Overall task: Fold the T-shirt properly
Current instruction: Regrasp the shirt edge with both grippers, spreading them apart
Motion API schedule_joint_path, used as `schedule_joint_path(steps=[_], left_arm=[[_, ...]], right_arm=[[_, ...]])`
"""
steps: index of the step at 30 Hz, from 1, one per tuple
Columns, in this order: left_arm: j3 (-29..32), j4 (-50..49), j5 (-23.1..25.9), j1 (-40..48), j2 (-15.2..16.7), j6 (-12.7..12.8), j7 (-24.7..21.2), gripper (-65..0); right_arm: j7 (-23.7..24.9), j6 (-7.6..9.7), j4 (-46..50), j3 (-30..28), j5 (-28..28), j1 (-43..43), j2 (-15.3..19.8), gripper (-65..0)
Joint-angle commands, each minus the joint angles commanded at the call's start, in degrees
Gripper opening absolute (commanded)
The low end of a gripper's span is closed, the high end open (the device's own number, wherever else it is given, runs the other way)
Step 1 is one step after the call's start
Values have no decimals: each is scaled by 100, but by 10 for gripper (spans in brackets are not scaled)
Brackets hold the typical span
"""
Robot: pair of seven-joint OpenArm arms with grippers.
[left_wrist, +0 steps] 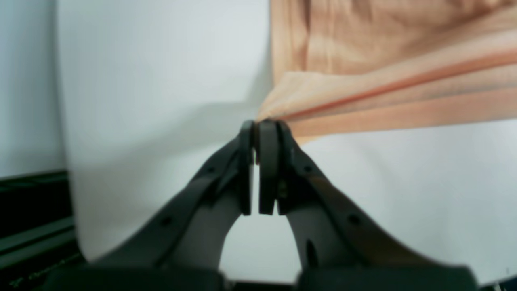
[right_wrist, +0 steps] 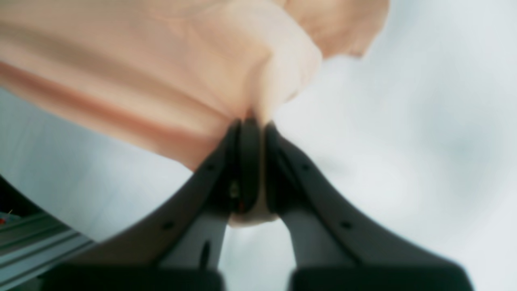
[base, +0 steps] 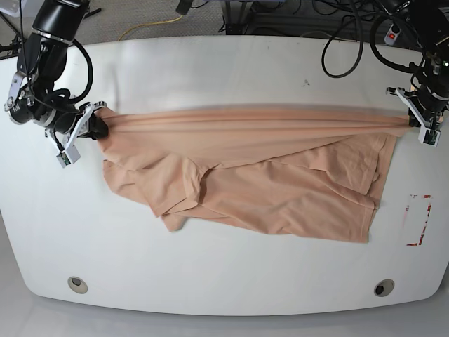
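The T-shirt (base: 280, 203) is soft, matt peach cloth, creased into fine pleats beside each gripper. The left gripper (left_wrist: 257, 129) and right gripper (right_wrist: 251, 123) look like matt black plastic. The table (base: 210, 70) beneath them is smooth, faintly glossy white.

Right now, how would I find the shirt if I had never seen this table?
Look at the big white table. Across its middle lies the T-shirt, peach-pink, its top edge pulled tight between the right gripper and the left gripper. It is the only soft, coloured thing there.
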Motion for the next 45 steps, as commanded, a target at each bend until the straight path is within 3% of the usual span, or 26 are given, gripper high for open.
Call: schedule_joint_path(steps=[15,17,20,23,32,35,38,45], left_arm=[[35,-53,18,220,9,0,0,-629],[114,-105,18,220,0,0,9,-557],[141,-123,-9,220,0,0,26,-368],[149,-123,-35,255,18,0,35,-257],[316,-123,-967,18,0,0,35,-249],[440,-149,-756,-325,18,0,35,-249],[642,-536,-193,-747,44,0,26,-249],[703,-2365,308,-1978,9,0,-9,-251]], right_arm=[[9,0,0,0,0,-466,-158,-650],[9,0,0,0,9,-475,-158,-650],[9,0,0,-26,9,-492,-167,-650],[9,0,0,-26,9,-484,-167,-650],[9,0,0,0,9,-457,-352,-650],[-9,0,9,-9,9,-457,-404,-650],[-9,0,9,-9,9,-466,-422,-650],[-9,0,9,0,-18,-448,-598,-650]])
